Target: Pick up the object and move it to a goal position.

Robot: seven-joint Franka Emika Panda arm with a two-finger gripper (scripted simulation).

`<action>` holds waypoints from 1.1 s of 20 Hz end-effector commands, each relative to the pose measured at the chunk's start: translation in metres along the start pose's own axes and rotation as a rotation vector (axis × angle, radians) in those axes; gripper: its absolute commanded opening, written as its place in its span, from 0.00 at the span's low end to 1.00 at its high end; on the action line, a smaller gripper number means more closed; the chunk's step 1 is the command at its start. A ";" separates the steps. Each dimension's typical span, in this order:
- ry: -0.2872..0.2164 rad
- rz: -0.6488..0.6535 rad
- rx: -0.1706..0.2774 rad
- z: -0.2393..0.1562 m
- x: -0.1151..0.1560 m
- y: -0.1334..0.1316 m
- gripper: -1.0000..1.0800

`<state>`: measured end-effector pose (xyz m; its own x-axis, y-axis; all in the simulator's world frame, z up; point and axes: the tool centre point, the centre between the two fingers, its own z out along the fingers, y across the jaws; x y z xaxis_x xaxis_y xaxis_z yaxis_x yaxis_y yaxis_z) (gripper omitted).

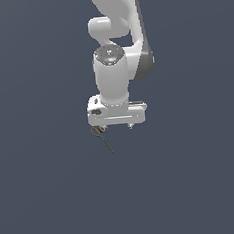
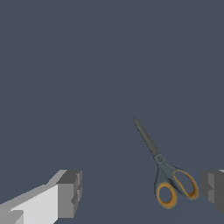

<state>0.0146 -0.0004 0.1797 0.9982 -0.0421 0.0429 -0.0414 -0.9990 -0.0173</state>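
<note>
here slim grey-bladed scissors (image 2: 162, 170) with orange loops lie between blocky fingers (image 2: 70, 193).

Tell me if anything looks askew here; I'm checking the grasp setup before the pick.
The scissors sit off-centre between the open fingers, with the orange handle loops close to one finger and the closed blades angled away. The gripper is not aligned with them. Nothing looks damaged.

surface (image 1: 45, 195): flat, plain dark slate-blue, fills whole exterior view
texture: uniform, no markings, no edges visible
wrist view: same slate-blue ground (image 2: 65, 65) throughout
shading: slightly lighter diagonal band across the ground, faint
</note>
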 end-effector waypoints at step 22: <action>0.029 -0.054 0.018 0.001 0.005 0.006 0.96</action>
<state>0.0211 -0.0022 0.1845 0.9971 0.0016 0.0765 0.0042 -0.9994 -0.0348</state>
